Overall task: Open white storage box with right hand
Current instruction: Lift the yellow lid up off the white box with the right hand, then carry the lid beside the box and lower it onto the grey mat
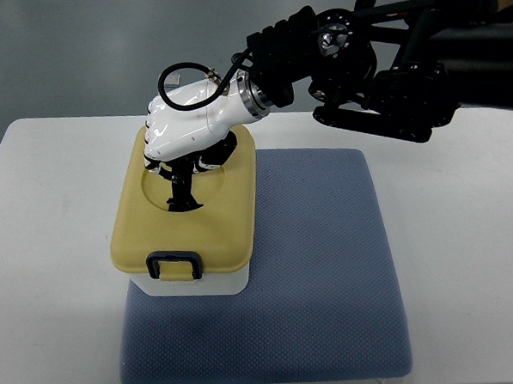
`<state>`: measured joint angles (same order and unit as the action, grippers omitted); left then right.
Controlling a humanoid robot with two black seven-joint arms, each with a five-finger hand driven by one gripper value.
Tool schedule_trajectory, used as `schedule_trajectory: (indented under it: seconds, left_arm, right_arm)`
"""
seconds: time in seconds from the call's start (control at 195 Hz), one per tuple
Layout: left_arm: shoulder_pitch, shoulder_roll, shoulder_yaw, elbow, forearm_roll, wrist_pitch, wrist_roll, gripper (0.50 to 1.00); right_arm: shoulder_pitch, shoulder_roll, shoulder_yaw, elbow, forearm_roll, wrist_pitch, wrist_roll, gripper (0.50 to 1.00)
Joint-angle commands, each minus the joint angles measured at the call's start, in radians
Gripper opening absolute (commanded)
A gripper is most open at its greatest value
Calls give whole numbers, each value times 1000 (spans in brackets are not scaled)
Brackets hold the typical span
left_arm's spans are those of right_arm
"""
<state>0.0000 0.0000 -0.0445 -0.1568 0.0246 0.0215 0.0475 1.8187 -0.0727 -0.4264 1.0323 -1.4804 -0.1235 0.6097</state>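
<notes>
Nearest the camera, the dark latch handle (pixel 173 264) sits on the front edge of the storage box's yellow lid (pixel 225 216), and the white storage box (pixel 226 283) itself rests on the left part of the blue mat (pixel 321 273), atop the white table (pixel 48 233). Over the rear half of that lid, the right hand (pixel 183 145) reaches down with fingers (pixel 183 188) narrowly curled into the lid's round recess, gripping the recess's rim. To open it well, the hand probably needs a firm grip at the lid's round recess and a straight lift, so the box does not slide off the mat.

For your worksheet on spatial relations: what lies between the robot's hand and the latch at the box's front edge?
In the top view, only bare yellow lid lies between the right hand and the latch.
</notes>
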Motion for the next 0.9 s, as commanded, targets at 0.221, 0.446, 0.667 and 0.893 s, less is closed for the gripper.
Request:
schedule_trajectory:
  seconds: [0.221, 0.446, 0.667, 0.893]
  left_arm:
    - [0, 0, 0, 0, 0, 0, 0, 1000]
    - [0, 0, 0, 0, 0, 0, 0, 1000]
    - [0, 0, 0, 0, 0, 0, 0, 1000]
    - [0, 0, 0, 0, 0, 0, 0, 1000]
  right_arm:
    - [7, -10, 15, -2, 5, -85, 1, 500]
    - [16, -52, 17, -2, 15, -91, 1, 500]
    - [4, -170, 54, -3, 20, -81, 1, 500]
    - [-58, -329, 58, -3, 18, -90, 1, 500]
